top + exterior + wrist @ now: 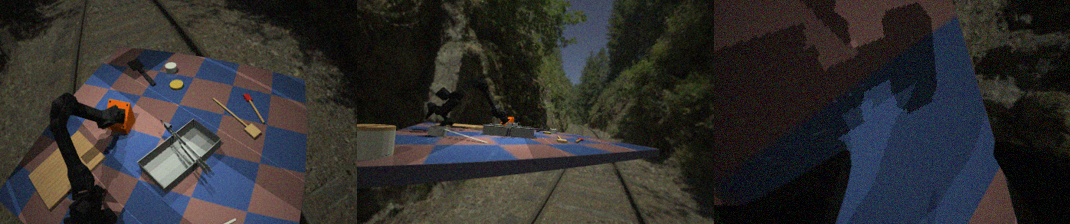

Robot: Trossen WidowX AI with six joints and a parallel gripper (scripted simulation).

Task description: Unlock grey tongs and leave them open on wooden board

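Note:
The grey tongs (181, 145) lie across the roasting tin (165, 175) (495, 130), their arms close together. Their blocky end overhangs the tin's upper-left rim and their toothed end overhangs the lower-right rim. The wooden board (50, 180) (466, 126) lies flat to the left of the tin. My gripper (92, 212) (921, 152) is open and empty, above the table near the board's lower right edge in the top view. It is well away from the tongs. The wrist view shows table, shadows and two dark fingers, but no tongs. The fingertips are hard to make out in the top view.
My orange base (128, 120) stands beyond the board. A black spatula (146, 77), white cylinder (171, 68) and yellow disc (176, 84) lie at the back. A wooden tool (253, 131) and red-headed tool (256, 110) lie right of the tin. A large pale drum (375, 143) stands in the exterior view.

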